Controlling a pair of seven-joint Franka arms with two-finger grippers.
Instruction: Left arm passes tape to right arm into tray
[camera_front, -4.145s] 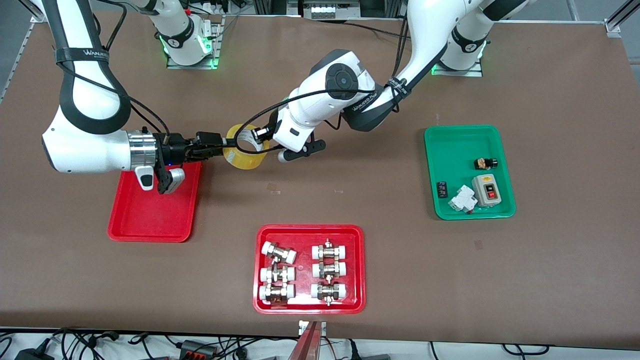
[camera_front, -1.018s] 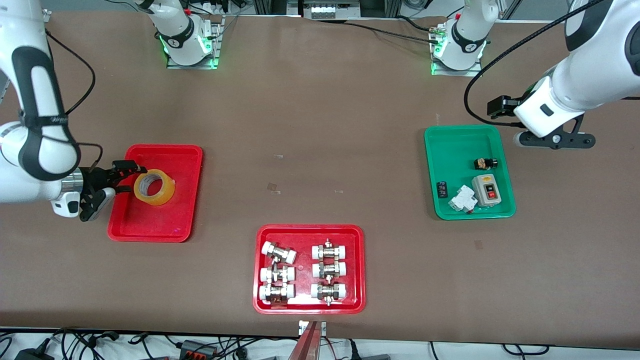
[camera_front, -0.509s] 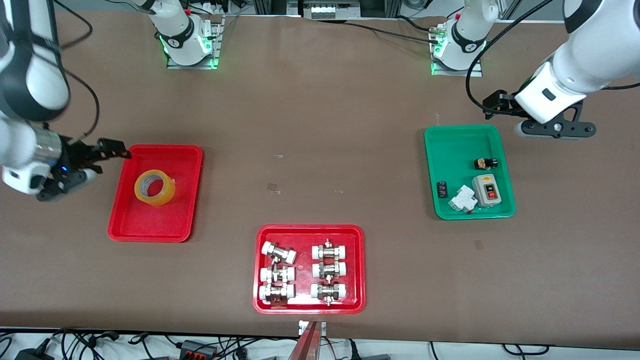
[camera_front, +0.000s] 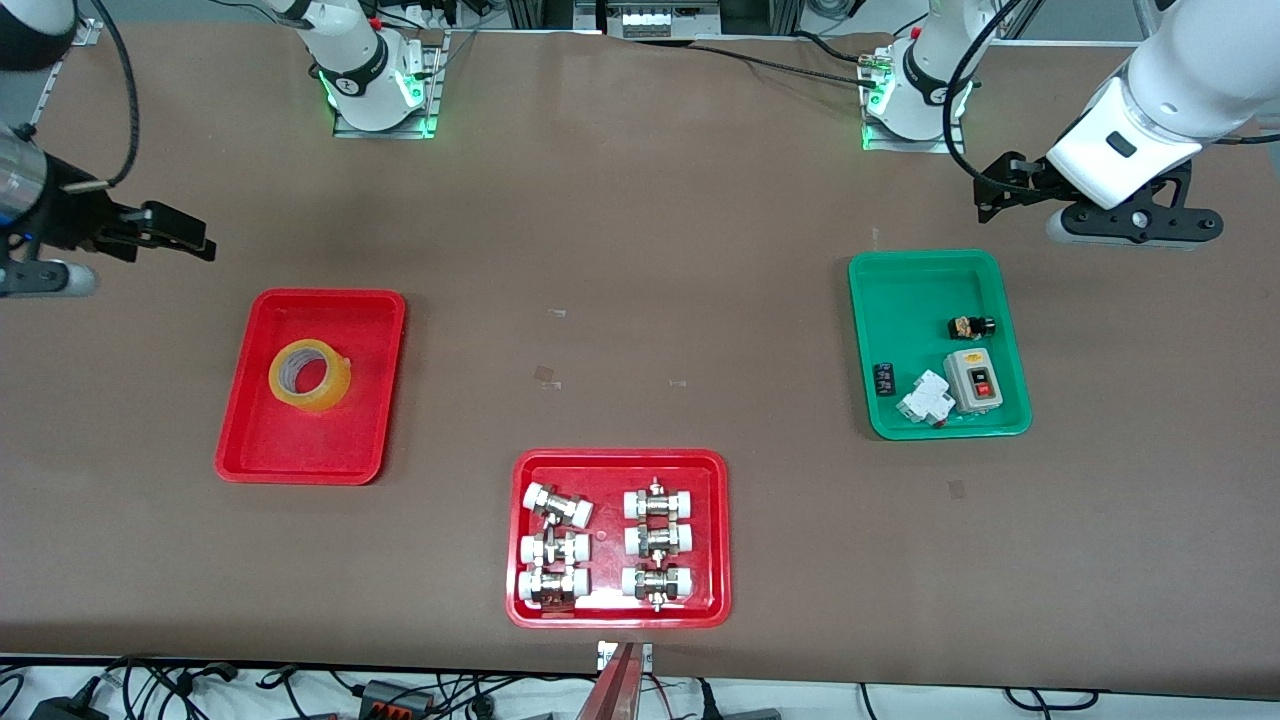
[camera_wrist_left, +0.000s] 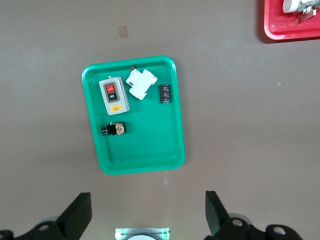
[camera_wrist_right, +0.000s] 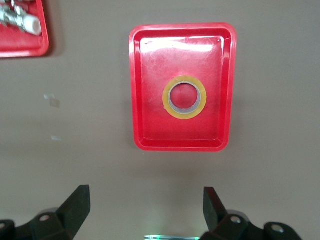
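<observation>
Tape (camera_front: 309, 375) lies flat on the floor of the red tray (camera_front: 371, 440), free of both jaws, so the handover looks finished. The right gripper (camera_front: 165, 232) and left gripper (camera_front: 1000, 190), both spread wide and empty, hang well clear above bare table.

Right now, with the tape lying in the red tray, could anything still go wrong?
Little, probably. The tape lies flat in the tray, and both open grippers are clear: the right gripper over bare table, the left gripper over the table beside the green tray. A low left-arm sweep might clip the green tray's parts.
</observation>
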